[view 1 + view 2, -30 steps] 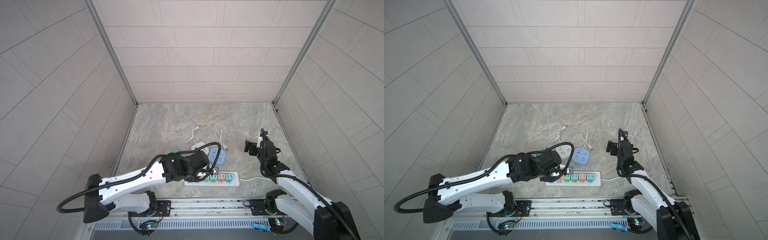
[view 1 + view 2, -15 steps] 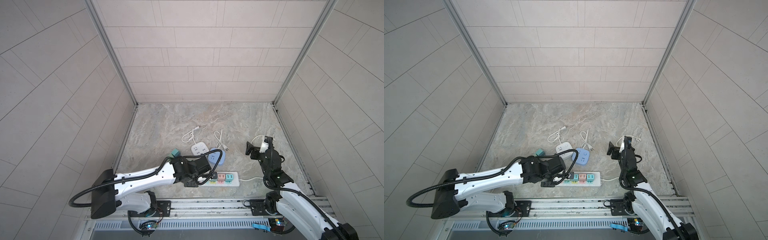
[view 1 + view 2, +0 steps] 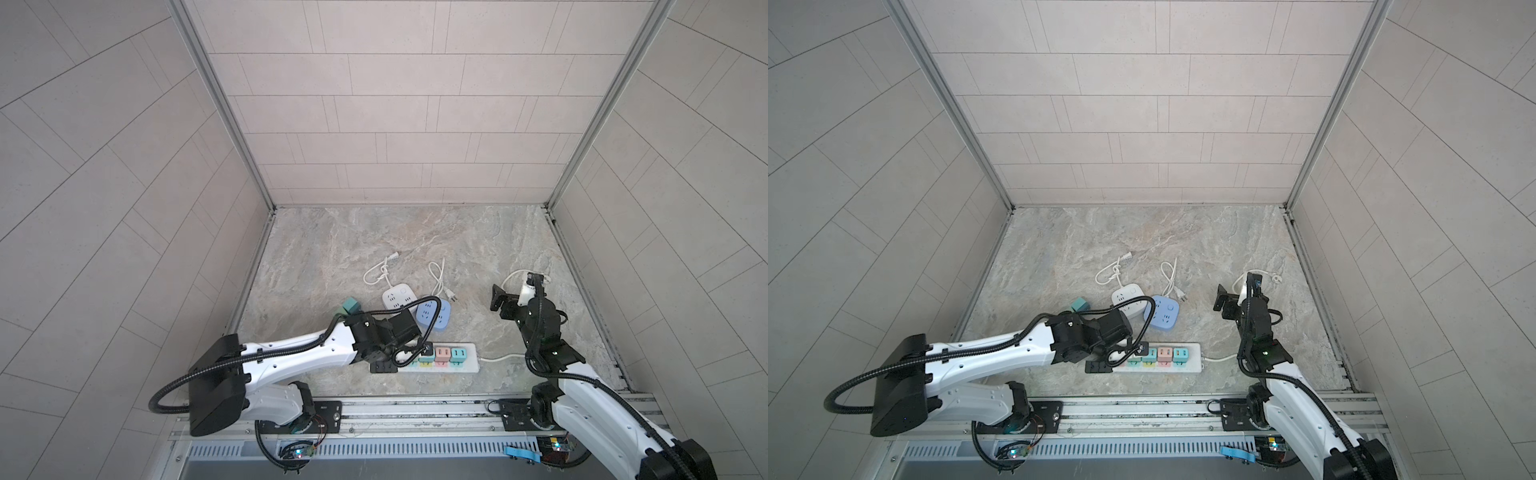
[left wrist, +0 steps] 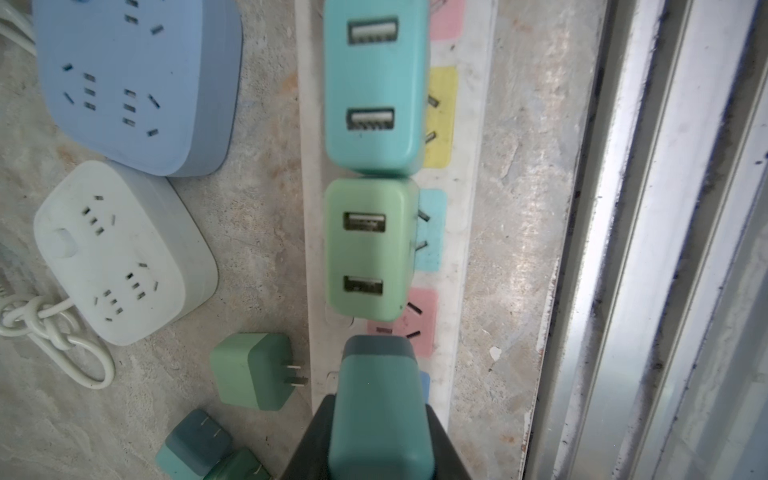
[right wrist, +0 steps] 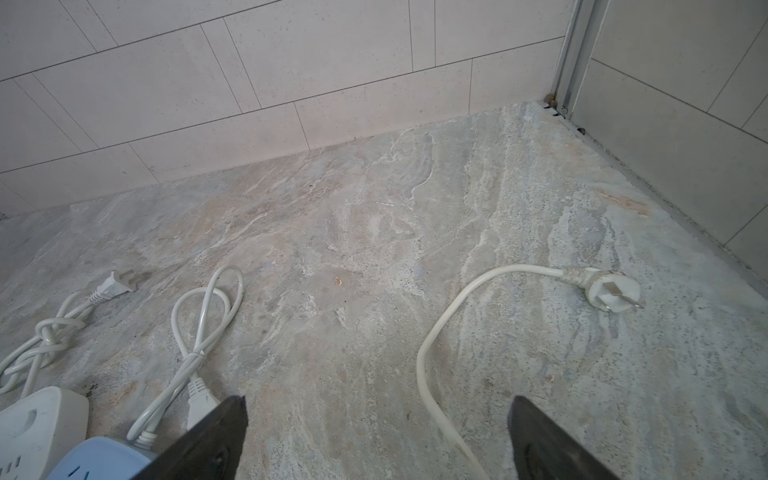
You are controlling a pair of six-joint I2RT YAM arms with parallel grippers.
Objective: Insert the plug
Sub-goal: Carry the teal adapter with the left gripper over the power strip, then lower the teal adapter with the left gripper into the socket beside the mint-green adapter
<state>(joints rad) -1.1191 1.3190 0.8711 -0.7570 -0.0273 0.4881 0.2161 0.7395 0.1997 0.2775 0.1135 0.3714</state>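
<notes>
Where the left gripper (image 4: 380,440) hung over the white power strip (image 4: 461,232), its jaws were clamped on the teal plug (image 4: 380,386). The plug stuck out past the fingertips above the strip's end, just short of a light green adapter (image 4: 368,249) and beside the pink socket (image 4: 419,324). Whether its prongs had entered could not be told. The right gripper (image 5: 378,409) stood wide and empty above the floor (image 5: 374,249).

Counted:
- One strip.
- Two seated adapters in the left wrist view, the green one and a teal adapter (image 4: 374,83).
- Three loose adapters (image 4: 253,370).
- Two socket cubes, a blue cube (image 4: 124,83) and a white cube (image 4: 116,249).
- Three corded plugs (image 5: 611,291).
</notes>
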